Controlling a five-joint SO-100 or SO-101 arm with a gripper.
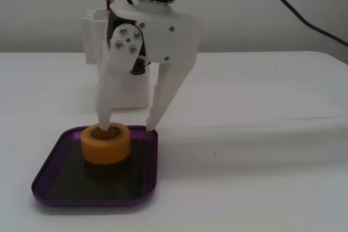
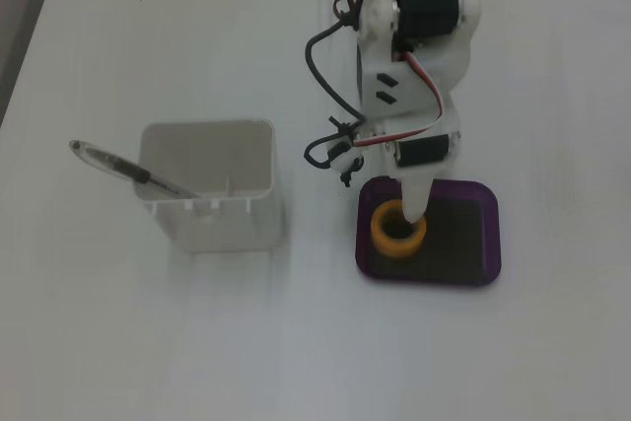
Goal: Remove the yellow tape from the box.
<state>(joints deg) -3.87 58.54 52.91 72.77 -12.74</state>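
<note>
A plain hobby or lab-style test bench, not clearly a home or an office. A bare white worktop [image 1: 261, 134] meets a blank pale wall [image 1: 49, 9], and a white 3D-printed arm [image 2: 414, 56] shows exposed servo wiring [image 2: 325, 41].

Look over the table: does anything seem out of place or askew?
A pen leans tilted over the white container's rim, sticking out sideways. Otherwise nothing is spilled; the yellow tape sits flat in the purple tray.
</note>
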